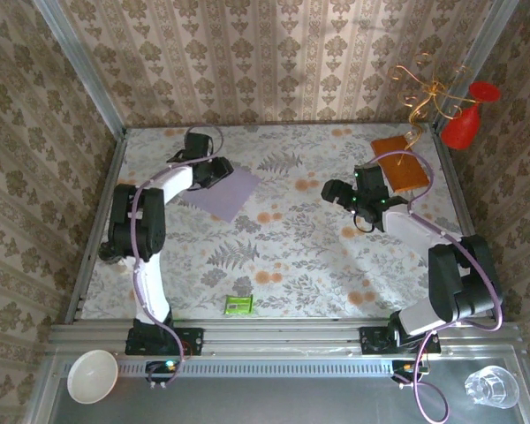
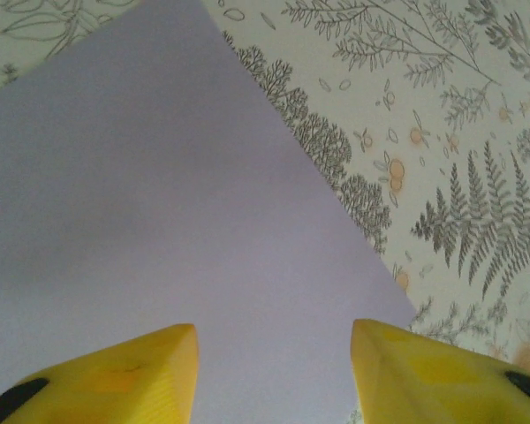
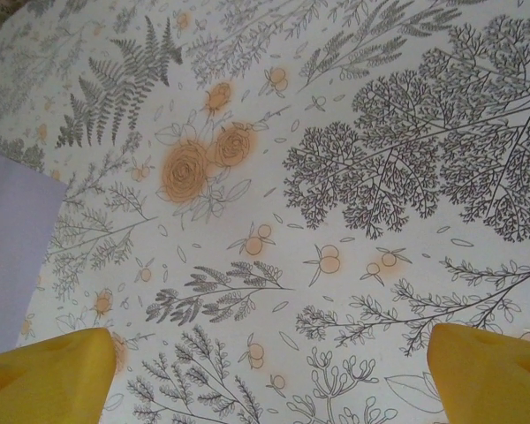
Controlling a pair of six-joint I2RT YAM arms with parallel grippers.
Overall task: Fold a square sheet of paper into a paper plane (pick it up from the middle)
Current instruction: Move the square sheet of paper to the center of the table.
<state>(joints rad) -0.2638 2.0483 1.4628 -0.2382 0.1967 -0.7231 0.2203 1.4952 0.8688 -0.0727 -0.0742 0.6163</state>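
Note:
The square sheet of paper (image 1: pixel 223 193) is pale lavender and lies flat and unfolded on the floral table at the back left. My left gripper (image 1: pixel 219 173) hangs over its upper-left part. In the left wrist view the yellow fingertips (image 2: pixel 150 375) stand apart just over the sheet (image 2: pixel 177 221), with flat paper showing across the gap; the left gripper (image 2: pixel 274 358) is open and pinches nothing. My right gripper (image 1: pixel 329 191) is open over bare tablecloth to the right of the sheet, its jaws wide (image 3: pixel 274 375). A corner of the sheet (image 3: pixel 9 234) shows at the left. There is no paper plane.
An orange-brown board (image 1: pixel 399 162) lies at the back right, behind the right arm. A gold wire stand (image 1: pixel 424 88) and a red glass (image 1: pixel 466 124) sit in the far right corner. A small green packet (image 1: pixel 238 306) lies near the front edge. A white bowl (image 1: pixel 93 375) and a clear glass (image 1: pixel 493 386) sit on the near ledge.

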